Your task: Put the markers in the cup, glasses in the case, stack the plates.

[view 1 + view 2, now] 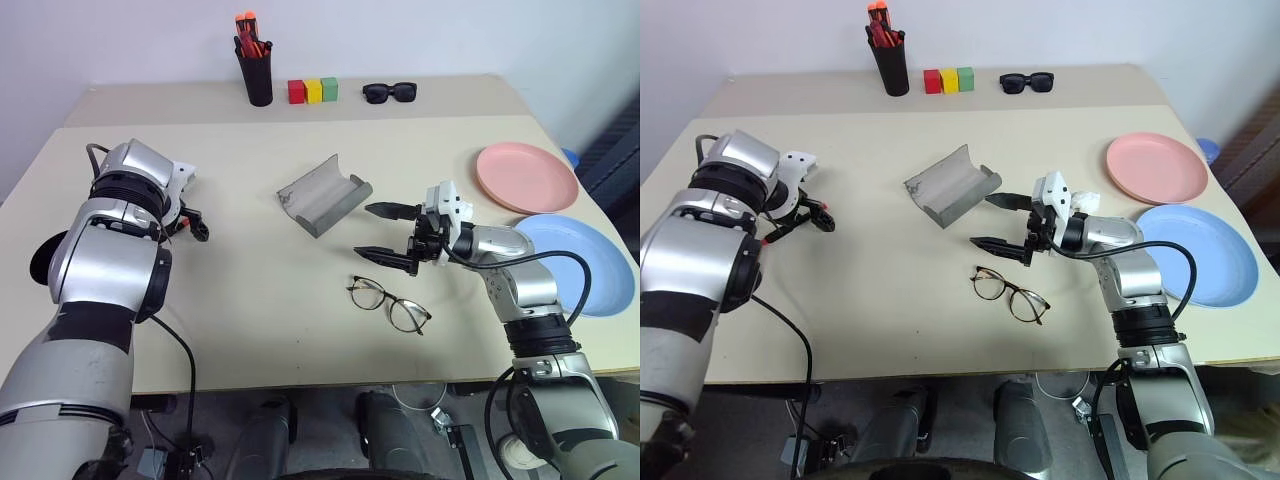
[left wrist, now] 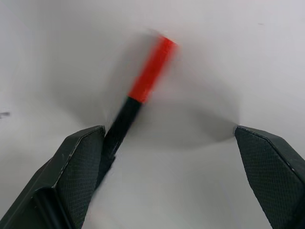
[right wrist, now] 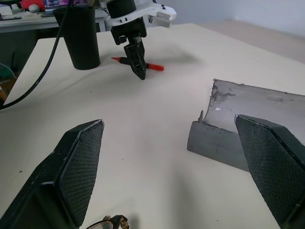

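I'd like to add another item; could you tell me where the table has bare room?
Bare: the wide stretch between the left gripper and the open case, and the near edge left of the glasses. Crowded: around the right gripper, between case, glasses and plates.

A pale beige desk [image 1: 250,330] carries it all: an open grey case [image 1: 323,194] mid-desk, wire glasses [image 1: 389,303] near the front, pink plate [image 1: 526,177] and blue plate [image 1: 580,262] side by side at the right. At the left, a red-capped marker [image 3: 143,64] lies beside a black cup [image 3: 82,40]. Along the back: pen holder [image 1: 257,75], three coloured blocks [image 1: 313,91], sunglasses [image 1: 390,92].
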### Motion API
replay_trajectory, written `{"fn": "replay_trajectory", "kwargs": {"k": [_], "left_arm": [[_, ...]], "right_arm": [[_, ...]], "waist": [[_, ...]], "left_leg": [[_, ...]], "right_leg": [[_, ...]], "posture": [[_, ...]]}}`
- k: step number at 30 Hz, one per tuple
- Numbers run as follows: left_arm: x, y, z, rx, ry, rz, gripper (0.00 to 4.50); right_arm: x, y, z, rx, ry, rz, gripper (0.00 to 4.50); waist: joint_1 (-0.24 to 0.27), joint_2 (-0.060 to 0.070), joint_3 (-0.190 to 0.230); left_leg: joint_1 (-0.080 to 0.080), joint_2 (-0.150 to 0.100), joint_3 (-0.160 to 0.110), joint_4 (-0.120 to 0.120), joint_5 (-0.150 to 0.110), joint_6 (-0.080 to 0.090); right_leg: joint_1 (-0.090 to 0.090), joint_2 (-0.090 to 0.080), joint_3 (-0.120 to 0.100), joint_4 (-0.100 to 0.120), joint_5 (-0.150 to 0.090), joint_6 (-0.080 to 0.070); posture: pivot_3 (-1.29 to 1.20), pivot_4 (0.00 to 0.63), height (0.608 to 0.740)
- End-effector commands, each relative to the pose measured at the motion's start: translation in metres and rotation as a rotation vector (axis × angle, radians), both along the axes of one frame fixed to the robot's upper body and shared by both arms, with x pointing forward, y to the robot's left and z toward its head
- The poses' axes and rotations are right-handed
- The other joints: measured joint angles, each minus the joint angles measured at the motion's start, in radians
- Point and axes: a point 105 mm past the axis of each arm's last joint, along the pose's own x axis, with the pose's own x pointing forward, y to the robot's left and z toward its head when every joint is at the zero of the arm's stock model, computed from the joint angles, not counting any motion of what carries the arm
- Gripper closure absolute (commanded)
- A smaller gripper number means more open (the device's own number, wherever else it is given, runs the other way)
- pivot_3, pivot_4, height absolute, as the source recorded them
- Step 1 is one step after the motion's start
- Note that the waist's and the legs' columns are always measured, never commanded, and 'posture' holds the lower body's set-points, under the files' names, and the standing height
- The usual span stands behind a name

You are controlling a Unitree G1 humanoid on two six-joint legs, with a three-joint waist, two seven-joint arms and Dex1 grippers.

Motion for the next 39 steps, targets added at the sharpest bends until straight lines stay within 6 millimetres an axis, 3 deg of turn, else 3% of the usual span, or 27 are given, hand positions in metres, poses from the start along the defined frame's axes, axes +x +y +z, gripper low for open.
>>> {"fn": "replay_trajectory", "kwargs": {"k": [1,7,14,26,39], "left_arm": [[-0.003,-0.01,-0.011,-0.066,0.029,0.007,0.02],[0.002,-0.012,-0.001,-0.074,-0.01,0.001,0.02],[0.005,0.017,0.012,0.063,-0.061,-0.023,0.02],[-0.002,0.039,0.024,0.154,-0.018,-0.101,0.02],[-0.004,0.034,0.002,0.178,0.039,-0.161,0.02]], "right_arm": [[-0.002,-0.009,0.011,0.029,-0.053,-0.015,0.0],[-0.002,-0.011,0.008,0.03,-0.054,-0.022,0.0],[0.0,-0.008,0.011,0.035,-0.065,-0.024,0.0],[0.004,-0.005,0.013,0.041,-0.07,-0.029,0.0],[0.002,-0.011,0.013,0.041,-0.077,-0.034,0.0]], "waist": [[0.0,0.0,0.0],[0.0,0.0,0.0],[-0.005,-0.001,0.0],[-0.007,-0.001,0.0],[-0.007,-0.001,0.0]], "left_leg": [[0.0,0.0,0.0,0.0,0.0,0.0],[0.0,0.0,0.0,0.0,0.0,0.0],[0.001,0.0,0.0,0.0,0.0,0.0],[0.0,0.0,0.0,-0.001,0.0,0.0],[0.0,0.0,0.0,-0.001,0.0,0.0]], "right_leg": [[0.0,0.0,0.0,0.0,0.0,0.0],[0.0,0.0,0.0,0.0,0.0,0.0],[0.0,0.0,0.0,0.001,0.0,0.0],[-0.001,0.0,0.0,0.001,0.0,0.0],[-0.001,0.0,0.0,0.001,0.0,0.0]], "posture": [[0.0,0.15,0.74],[0.0,0.15,0.74],[0.0,0.15,0.74],[0.0,0.15,0.74],[0.0,0.15,0.74]]}}
